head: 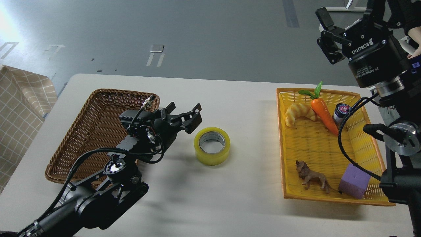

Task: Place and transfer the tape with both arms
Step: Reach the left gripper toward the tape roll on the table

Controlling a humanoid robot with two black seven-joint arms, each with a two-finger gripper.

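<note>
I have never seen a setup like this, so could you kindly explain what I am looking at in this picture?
The picture comes from a camera in a humanoid robot's head, looking down at a white table. The black jointed things are its two arms. The left arm's tool, a two-finger pincer, is open and holds nothing, just beside the wide roll of yellow packing tape lying on the table. The right arm's tool is raised high, also open and holding nothing. On the left lies a brown wicker basket. On the right, a yellow plastic basket holds an orange toy carrot, a toy croissant, a small jar, a brown toy lion and a purple foam cube.
</note>
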